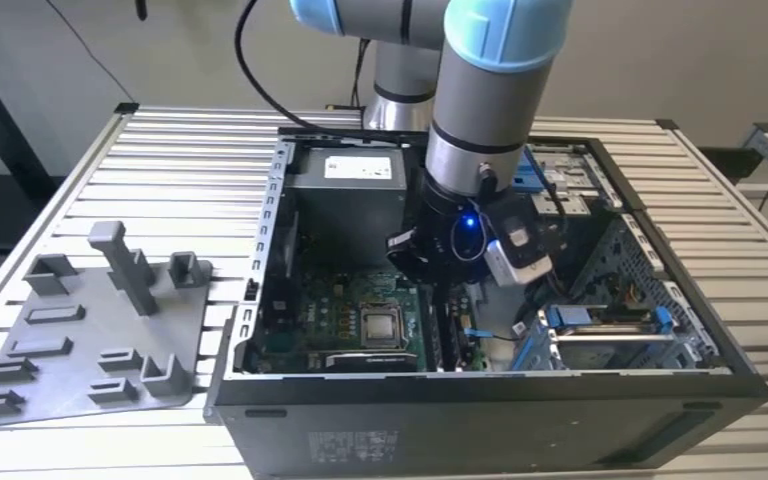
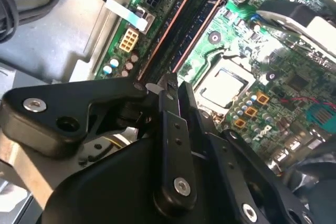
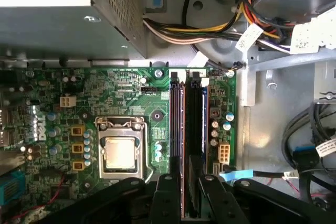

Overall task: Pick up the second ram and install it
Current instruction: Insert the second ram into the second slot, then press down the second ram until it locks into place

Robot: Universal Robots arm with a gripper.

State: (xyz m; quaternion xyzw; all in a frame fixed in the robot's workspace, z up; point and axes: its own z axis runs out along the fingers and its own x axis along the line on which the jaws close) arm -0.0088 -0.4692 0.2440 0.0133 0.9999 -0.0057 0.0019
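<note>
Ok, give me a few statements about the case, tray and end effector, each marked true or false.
1. The case is open. True.
2. The tray lies at the exterior view's right of the case. False: it lies at the left.
3. The end effector is over the tray. False: it is inside the case, at the memory slots.
4. A processor socket sits beside the slots. True.

Slatted table (image 1: 157,160) under computer case (image 1: 491,420), grey tray (image 1: 84,330).

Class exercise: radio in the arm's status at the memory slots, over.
Gripper low over the memory slots, inside the computer case. Second ram not made out. Grey tray sits outside. Nothing blocking.
</note>
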